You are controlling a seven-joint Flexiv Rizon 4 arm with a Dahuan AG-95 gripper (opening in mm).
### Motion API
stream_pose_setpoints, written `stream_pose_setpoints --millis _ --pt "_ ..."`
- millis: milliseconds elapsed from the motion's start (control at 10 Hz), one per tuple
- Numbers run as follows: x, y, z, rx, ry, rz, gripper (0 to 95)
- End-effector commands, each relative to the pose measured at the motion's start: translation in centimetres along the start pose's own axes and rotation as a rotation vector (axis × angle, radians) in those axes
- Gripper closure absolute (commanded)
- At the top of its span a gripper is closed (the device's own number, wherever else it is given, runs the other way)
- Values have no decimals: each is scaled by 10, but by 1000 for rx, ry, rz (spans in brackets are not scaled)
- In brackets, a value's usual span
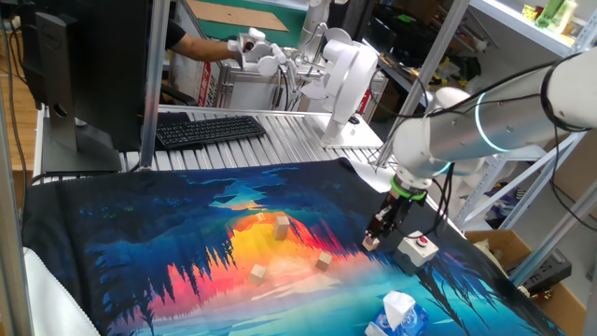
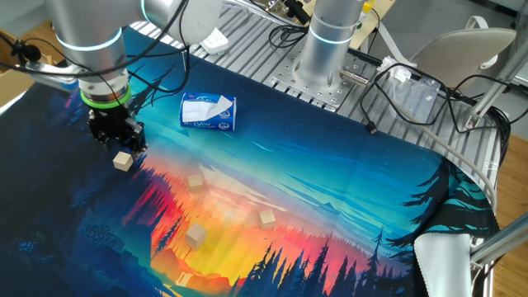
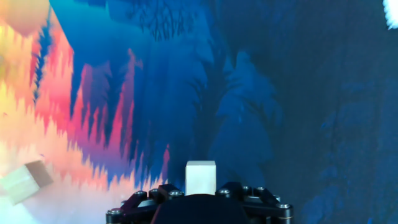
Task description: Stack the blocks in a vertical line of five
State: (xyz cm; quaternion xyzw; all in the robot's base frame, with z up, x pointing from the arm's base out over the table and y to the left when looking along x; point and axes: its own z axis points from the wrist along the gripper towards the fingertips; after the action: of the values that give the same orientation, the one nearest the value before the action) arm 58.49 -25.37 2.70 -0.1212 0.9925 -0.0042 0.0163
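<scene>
Surface: printed cloth mat (image 2: pixel 346 177) in blue, orange and pink, laid over a slatted metal table, with a keyboard (image 1: pixel 210 129) and shelving beyond.
Gripper: gripper (image 2: pixel 120 145) points straight down at one side of the mat, over the dark blue print; whether its jaws stand apart or are clamped, I cannot tell from any view.
Nearest block: 1 block (image 2: pixel 124 161) lies right at the fingertips; the hand view shows it centred just ahead of the gripper body; held or merely under the fingers is not clear.
Other blocks: 1 block near the carton (image 2: pixel 195 181), 1 block mid-mat (image 2: pixel 266 218), 1 taller-looking block (image 2: pixel 195 236) on the orange print, all well apart.
Block count: 4 plainly seen; the taller-looking one may be 2 stacked, which I cannot settle.
Stack progress: judged barely begun, no tall column anywhere.
Handling: likely light, stiff, unbreakable wood; smooth faces could slip if pinched at a corner.
Where to hold: 2 opposite flat side faces, squarely, leaving the underside free to seat on the block below.
Bystanders: 1 blue-and-white carton (image 2: pixel 208 111), 1 white box with a red button (image 1: pixel 419 247).
</scene>
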Motion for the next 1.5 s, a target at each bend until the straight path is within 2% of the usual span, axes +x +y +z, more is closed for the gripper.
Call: stream_pose_setpoints --millis 100,200,300,400,600,700,1300,1500 --pt "-1 0 2 -10 -1 0 380" --pt "-1 0 3 -10 0 0 570" --pt "-1 0 3 -11 0 0 570" --pt "-1 0 4 -12 0 0 760" --pt "-2 0 5 -12 0 0 760" --pt "-2 0 6 -12 1 0 950" --pt "-4 1 5 -11 -12 7 950" --pt "-9 9 -4 -8 -10 10 950"
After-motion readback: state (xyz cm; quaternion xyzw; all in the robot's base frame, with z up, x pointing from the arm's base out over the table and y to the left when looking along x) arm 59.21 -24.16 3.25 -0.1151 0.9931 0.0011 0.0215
